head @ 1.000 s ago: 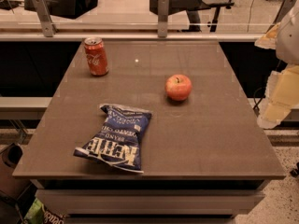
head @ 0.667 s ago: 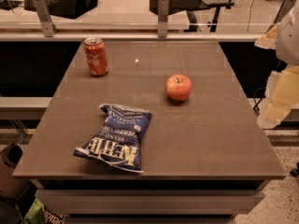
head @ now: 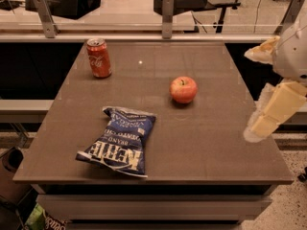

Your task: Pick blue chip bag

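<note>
Well, nothing much has changed in the last second. The blue chip bag (head: 120, 140) lies in the same spot, in the lower left part of the frame. It is flat on the table (head: 211, 143), close to the near edge. Its white letters face up and look upside down from here. The red soda can (head: 99, 57) stands in the upper left, well apart from the bag. The apple (head: 183, 89) sits near the middle, up and to the right of the bag, and does not touch it. Neither of them has moved.

My fingers (head: 278, 107) hang at the right edge of the frame, out past the right side of the table. They have moved a little toward the table in the last second. They are far from the bag. They are open, and I see nothing in them.

I think this means the pick has not really started. The whole reach is left to do. I will need to go left across the table and down to the bag. The apple should not be in my way if I keep to the near side. The bag looks puffy and crinkly, so I think it could slide or slip when I pinch it.
</note>
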Available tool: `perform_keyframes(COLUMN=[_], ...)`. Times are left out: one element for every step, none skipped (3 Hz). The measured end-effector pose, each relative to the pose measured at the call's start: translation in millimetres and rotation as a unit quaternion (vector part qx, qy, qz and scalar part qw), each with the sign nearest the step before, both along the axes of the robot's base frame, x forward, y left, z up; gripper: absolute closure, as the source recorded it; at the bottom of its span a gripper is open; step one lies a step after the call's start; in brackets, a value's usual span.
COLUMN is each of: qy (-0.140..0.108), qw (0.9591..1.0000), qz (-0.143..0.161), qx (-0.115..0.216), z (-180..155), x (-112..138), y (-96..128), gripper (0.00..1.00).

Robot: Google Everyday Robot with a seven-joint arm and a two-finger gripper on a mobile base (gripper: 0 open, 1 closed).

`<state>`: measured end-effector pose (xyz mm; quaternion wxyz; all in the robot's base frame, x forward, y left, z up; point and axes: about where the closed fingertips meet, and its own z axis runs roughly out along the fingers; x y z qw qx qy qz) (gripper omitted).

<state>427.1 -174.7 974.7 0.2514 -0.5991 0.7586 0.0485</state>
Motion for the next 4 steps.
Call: perform_keyframes(qy=[0.001,-0.013,-0.035,-0.053], qw=[0.9975,0.9911,0.9821,0.9757], qz=[0.012,0.022,0.034,0.036], qx=[0.070,0.130,0.182,0.209], z=[-12,-16,-22,-35], x=[-6,-11,-8,4], y=[36,79,127,178], gripper=[0.00,0.00,0.00,0.00])
